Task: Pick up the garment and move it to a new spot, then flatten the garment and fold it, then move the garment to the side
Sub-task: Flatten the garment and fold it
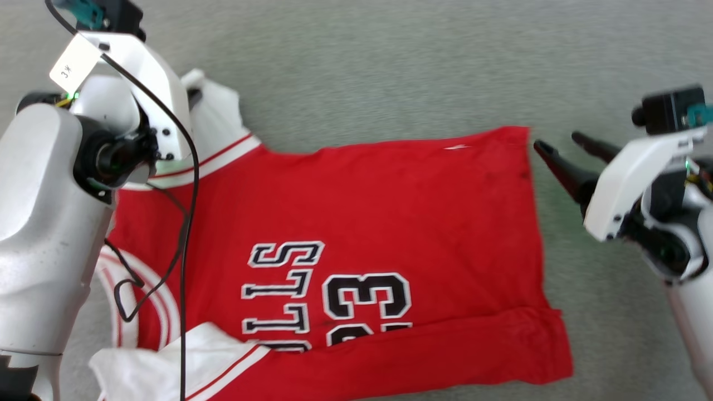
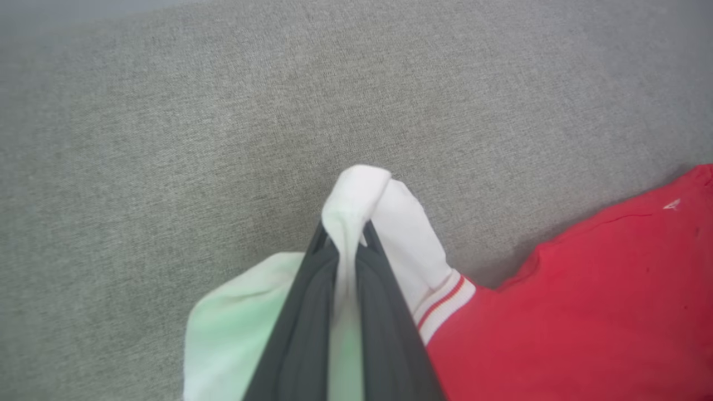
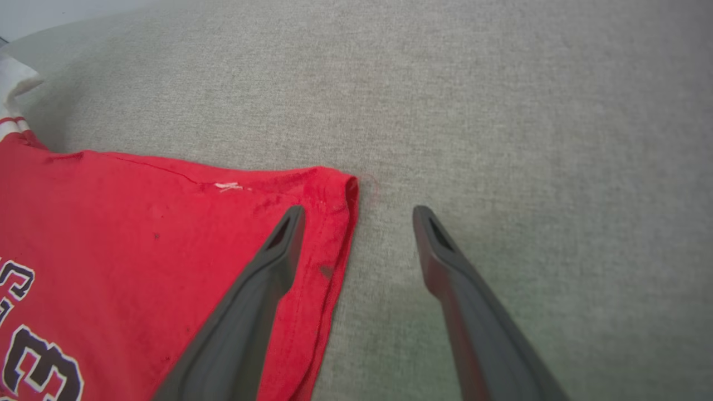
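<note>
The red garment (image 1: pixel 390 223) lies spread on the grey fabric surface, its dark white-outlined lettering turned sideways, with its near edge folded over. A white sleeve with striped trim sits at the far left, another at the near left. My left gripper (image 2: pixel 346 236) is shut on the far white sleeve (image 2: pixel 412 239), pinching a fold of it between the fingers. My right gripper (image 1: pixel 557 142) is open beside the garment's far right corner (image 3: pixel 328 189); one finger (image 3: pixel 278 250) hangs over the red hem, the other over bare surface.
The grey fabric surface (image 1: pixel 390 67) stretches beyond and to the right of the garment. My left arm (image 1: pixel 50 211) and its black cable cross the garment's left part.
</note>
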Controlling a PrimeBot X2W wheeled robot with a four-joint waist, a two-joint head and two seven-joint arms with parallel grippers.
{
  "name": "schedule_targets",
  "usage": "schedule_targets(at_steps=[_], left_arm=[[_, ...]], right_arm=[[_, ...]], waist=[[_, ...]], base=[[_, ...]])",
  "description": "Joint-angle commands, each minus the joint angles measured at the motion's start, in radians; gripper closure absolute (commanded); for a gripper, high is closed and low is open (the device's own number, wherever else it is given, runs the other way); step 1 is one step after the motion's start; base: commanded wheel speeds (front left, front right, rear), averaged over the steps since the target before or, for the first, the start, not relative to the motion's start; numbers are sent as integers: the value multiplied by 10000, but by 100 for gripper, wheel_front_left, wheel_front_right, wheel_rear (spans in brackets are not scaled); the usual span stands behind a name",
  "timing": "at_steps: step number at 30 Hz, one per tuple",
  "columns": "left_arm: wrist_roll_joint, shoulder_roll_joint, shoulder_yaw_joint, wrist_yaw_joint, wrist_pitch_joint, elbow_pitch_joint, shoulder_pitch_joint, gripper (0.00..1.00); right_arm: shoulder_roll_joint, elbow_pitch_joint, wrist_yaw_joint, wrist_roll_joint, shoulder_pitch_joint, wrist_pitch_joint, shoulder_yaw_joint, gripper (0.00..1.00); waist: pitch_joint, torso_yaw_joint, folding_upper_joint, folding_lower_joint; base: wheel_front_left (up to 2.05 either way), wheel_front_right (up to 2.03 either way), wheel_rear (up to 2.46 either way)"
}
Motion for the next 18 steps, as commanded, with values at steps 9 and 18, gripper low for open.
schedule_targets(at_steps=[9, 18], left_arm=[[73, -250, -102, -218, -582, -806, -159, 100], [-12, -304, -110, -359, -987, -764, 206, 100]], right_arm=[[-372, 1706, -4, 98, -1428, 1319, 1036, 0], [-345, 2778, 10, 750, -1526, 2171, 2034, 100]], waist=[[604, 1039, 0, 0], [524, 1175, 0, 0]], base=[[0, 0, 0], [0, 0, 0]])
